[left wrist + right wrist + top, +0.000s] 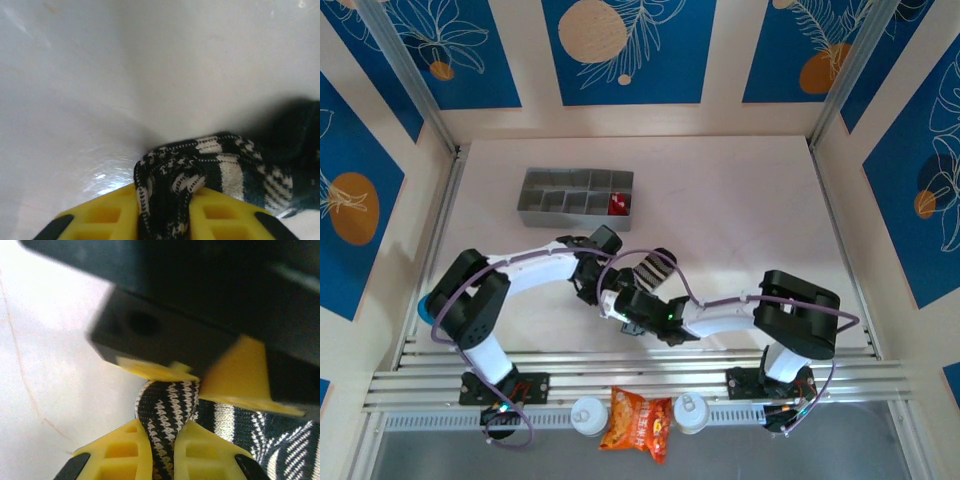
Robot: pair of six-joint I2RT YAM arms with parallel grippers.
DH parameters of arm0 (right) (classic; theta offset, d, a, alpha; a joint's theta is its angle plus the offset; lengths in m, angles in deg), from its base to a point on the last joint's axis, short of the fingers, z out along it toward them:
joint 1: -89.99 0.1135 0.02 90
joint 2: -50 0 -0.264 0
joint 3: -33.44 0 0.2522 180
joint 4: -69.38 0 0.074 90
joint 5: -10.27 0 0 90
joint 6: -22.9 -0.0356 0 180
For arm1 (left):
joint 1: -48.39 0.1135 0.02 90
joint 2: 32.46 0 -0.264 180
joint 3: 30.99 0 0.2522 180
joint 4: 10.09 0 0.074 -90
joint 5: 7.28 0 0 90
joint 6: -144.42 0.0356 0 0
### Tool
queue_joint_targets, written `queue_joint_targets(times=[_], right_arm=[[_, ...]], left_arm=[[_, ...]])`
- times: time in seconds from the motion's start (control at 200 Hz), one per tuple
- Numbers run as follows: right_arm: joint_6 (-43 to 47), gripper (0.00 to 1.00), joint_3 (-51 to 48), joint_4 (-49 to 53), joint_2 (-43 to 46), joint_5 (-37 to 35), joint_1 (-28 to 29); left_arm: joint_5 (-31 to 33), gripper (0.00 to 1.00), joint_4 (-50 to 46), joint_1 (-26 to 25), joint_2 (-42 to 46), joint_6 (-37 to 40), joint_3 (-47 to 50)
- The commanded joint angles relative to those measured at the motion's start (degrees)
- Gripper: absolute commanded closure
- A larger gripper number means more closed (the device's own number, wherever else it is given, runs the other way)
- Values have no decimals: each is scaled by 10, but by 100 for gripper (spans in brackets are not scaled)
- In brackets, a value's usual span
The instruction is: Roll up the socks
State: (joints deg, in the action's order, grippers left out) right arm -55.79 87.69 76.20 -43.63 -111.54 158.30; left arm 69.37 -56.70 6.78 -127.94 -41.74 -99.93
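L gripper (163, 195), R gripper (161, 432) pinch striped sock (225, 167).

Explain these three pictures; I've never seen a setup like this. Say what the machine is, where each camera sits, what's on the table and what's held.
This is a pair of white-and-black robot arms bolted at the near edge of a pale table. The overhead picture looks down from above and behind them: the left arm and right arm meet mid-table over a black fabric sock with grey-white stripes. The other two pictures come from cameras on the wrists, so each shows its own yellow fingers. The right gripper is pinched shut on a fold of the sock. The sock runs between the fingers of the left gripper; whether it is clamped there I cannot tell. Farther back stands a grey compartment tray holding something bright red. An orange snack packet lies by the arm bases.
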Motion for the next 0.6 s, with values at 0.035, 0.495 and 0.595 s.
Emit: queue_joint_targets(times=[0.035,0.495,0.595], right_arm=[[-126,100,-60,-6,14,137,-64],[-269,100,-116,-157,-36,611,-292],[-279,100,-92,-129,-67,648,-311]], left_arm=[[43,43,-44,14,77,-2,34],[16,39,189,10,94,75,79],[17,43,175,-4,69,84,61]])
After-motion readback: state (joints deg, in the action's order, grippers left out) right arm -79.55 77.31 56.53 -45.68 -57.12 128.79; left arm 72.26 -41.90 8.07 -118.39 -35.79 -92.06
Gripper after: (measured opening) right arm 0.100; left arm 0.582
